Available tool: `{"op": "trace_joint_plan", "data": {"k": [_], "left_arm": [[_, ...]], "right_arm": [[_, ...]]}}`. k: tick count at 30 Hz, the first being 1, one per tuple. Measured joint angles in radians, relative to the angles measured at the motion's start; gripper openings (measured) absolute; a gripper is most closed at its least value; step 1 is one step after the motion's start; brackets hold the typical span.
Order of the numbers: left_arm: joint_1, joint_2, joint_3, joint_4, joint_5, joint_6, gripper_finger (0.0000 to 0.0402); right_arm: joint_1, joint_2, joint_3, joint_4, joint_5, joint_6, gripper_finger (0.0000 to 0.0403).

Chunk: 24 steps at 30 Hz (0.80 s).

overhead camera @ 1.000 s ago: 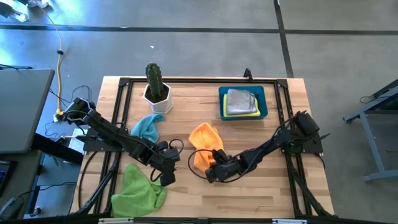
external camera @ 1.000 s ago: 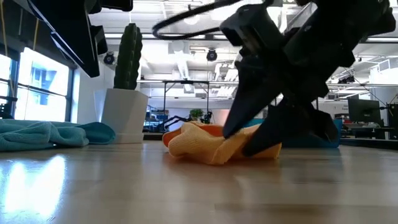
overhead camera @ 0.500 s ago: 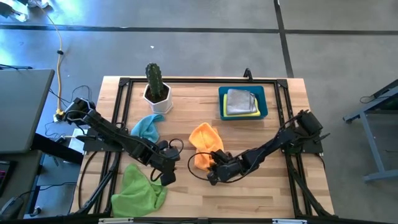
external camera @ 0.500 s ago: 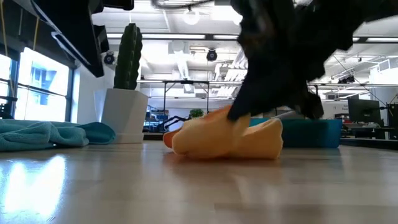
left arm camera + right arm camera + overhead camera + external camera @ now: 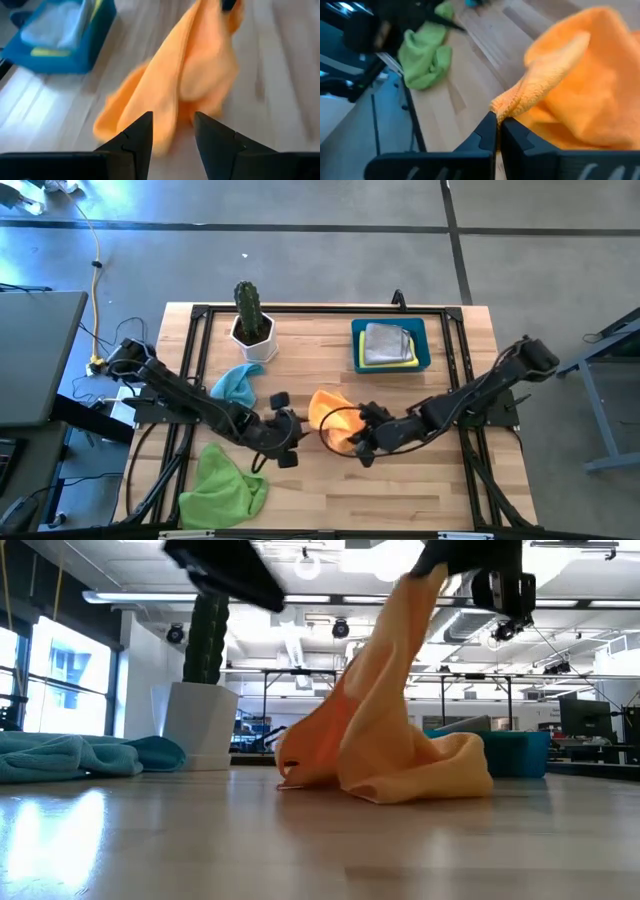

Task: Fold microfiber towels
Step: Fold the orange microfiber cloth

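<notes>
The orange towel [image 5: 326, 412] lies at the table's middle, one part drawn up into a peak [image 5: 412, 600] while its lower folds [image 5: 420, 772] rest on the wood. My right gripper [image 5: 496, 123] is shut on that raised part, just right of the towel [image 5: 362, 442]. My left gripper [image 5: 172, 131] stands open, raised and just left of the towel [image 5: 292, 430], pointing at it and touching nothing. A lime green towel [image 5: 222, 488] lies crumpled at the near left. A light blue one [image 5: 236, 383] lies behind it. My right gripper pinches a bunched edge of the orange towel [image 5: 509, 106] between its two fingertips, coming from the table's right and slanting down. That part is lifted. The cloth hangs below it in loose folds, and its lower end [image 5: 440, 780] lies on the table.
A blue bin [image 5: 392, 362] at the far right holds a folded grey cloth [image 5: 385, 340] on a yellow one. A cactus in a white pot [image 5: 250, 325] stands at the far left. Bare wood [image 5: 420, 490] lies along the near edge.
My right gripper has shut on the orange towel's edge and risen, pulling that part up into a tall peak while the rest stays on the table. My left gripper has moved a little toward the orange towel and turned to face it, still open.
</notes>
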Motion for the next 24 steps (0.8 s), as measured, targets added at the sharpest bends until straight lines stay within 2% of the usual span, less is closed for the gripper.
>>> {"op": "trace_joint_plan", "data": {"k": [9, 15, 21, 24], "left_arm": [[0.040, 0.157, -0.001, 0.330, -0.015, 0.023, 0.0131], [0.039, 0.241, -0.001, 0.347, -0.133, 0.039, 0.0131], [0.040, 0.320, -0.001, 0.341, -0.109, 0.011, 0.0131], [0.033, 0.336, -0.001, 0.277, -0.142, -0.036, 0.0131]], "right_arm": [[-0.057, -0.078, 0.000, -0.023, -0.017, -0.041, 0.0000], [-0.088, -0.083, 0.000, -0.032, -0.093, -0.060, 0.0000], [-0.099, -0.083, 0.000, -0.030, -0.099, -0.060, 0.0000], [-0.102, -0.083, 0.000, -0.030, -0.112, -0.060, 0.0000]]}}
